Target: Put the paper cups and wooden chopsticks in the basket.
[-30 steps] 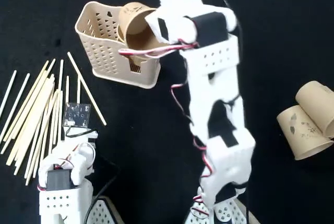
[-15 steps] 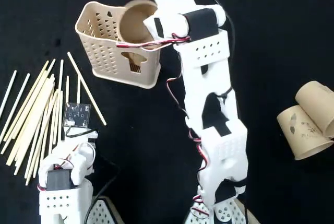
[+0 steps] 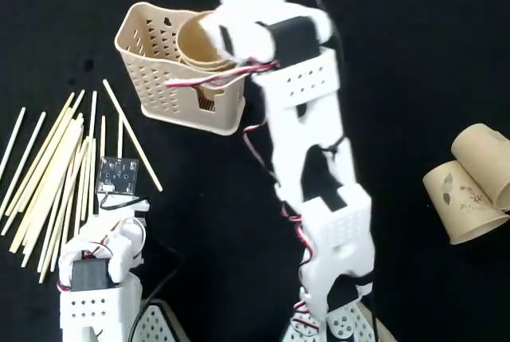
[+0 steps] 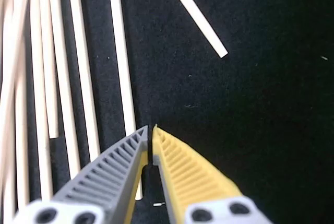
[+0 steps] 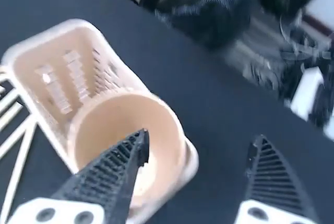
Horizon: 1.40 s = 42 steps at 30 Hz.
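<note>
We see the basket (image 3: 151, 91) standing near the table's (image 3: 414, 63) far edge, toward the left side. A cup (image 3: 199, 39) sits inside it, mouth up, at the end nearer the table's middle, and a second rim shows just beneath it. Our right gripper (image 5: 200, 138) hangs above that cup with its jaws wide apart and nothing between them. In the right wrist view one black jaw crosses in front of the cup's mouth and the other stands off past the basket, over bare table. The right arm (image 3: 319, 198) stretches from the near edge up to the basket.

The chopsticks (image 3: 56, 171) lie in a loose, scattered bundle on the table along the left edge, outside the basket. Our left gripper (image 4: 150, 129) sits over them toward the near-left corner. Its jaws are pressed together on nothing, the tips just beside one stick (image 4: 122, 78).

At the right edge two cups (image 3: 466, 198) lie on their sides, side by side.
</note>
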{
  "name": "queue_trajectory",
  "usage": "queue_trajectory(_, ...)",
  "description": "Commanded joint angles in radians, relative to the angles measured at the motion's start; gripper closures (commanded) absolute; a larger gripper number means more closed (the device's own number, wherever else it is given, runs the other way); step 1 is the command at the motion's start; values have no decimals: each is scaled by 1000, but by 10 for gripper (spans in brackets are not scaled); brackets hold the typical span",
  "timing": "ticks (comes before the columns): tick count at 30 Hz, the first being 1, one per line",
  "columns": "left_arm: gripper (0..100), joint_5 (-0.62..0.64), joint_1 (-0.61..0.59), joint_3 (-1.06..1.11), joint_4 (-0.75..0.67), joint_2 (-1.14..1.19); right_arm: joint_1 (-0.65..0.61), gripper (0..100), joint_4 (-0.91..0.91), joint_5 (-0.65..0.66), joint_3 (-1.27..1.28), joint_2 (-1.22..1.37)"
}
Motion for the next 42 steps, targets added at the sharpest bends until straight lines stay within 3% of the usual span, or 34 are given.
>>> queue_trajectory(1, 970, 8, 7, 13, 6, -9, -103, 692, -54, -8, -50, -35)
queue_trajectory(5, 970, 8, 7, 13, 6, -9, -120, 800, -43, 0, -77, -56)
queue_trajectory(8, 970, 8, 7, 13, 6, -9, -44, 882, 34, 6, -119, -79)
queue_trajectory(13, 970, 8, 7, 13, 6, -9, 75, 877, 265, 250, -131, -131)
queue_trajectory(18, 970, 8, 8, 13, 6, -9, 264, 877, 258, 316, 97, -295)
queue_trajectory(25, 970, 8, 7, 13, 6, -9, 488, 875, 250, 545, 624, -694)
queue_trajectory(32, 970, 8, 7, 13, 6, -9, 836, 874, 216, 425, 1098, -1018)
queue_trajectory(42, 970, 8, 7, 13, 6, -9, 1221, 874, -83, 399, 1705, -1377)
